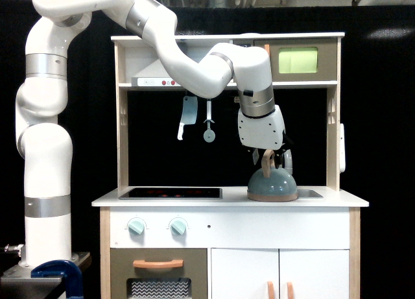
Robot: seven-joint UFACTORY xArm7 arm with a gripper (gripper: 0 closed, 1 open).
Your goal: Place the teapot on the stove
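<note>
Teapot [272,183] sits on the white desk [337,198] of the toy kitchen, toward the exterior view's right, its tan base ring flat on the surface right at the edge of the sink basin [310,193]. Its tan arched handle stands upright, and the gripper [268,155] hangs directly over it, wrist angled down from the white arm [194,72] that sweeps in from the exterior view's left. The dark fingers [257,156] are down at the top of the handle, close on either side of it, but whether they have closed on the wood or merely flank it I cannot tell from this angle. Behind the teapot, the grey curved faucet [286,160] peeks out just beside the gripper.

Over on the exterior view's left half of the desk lies the stove [170,192], a flat black glossy panel with faint red burner marks, well apart from the teapot. Above it, a toy cleaver [187,115] and a small utensil [209,127] hang from the rail under the shelf. Two mint knobs [137,226] sit on the front panel below the stove, and a green-windowed microwave [298,59] fills the upper right of the unit.
</note>
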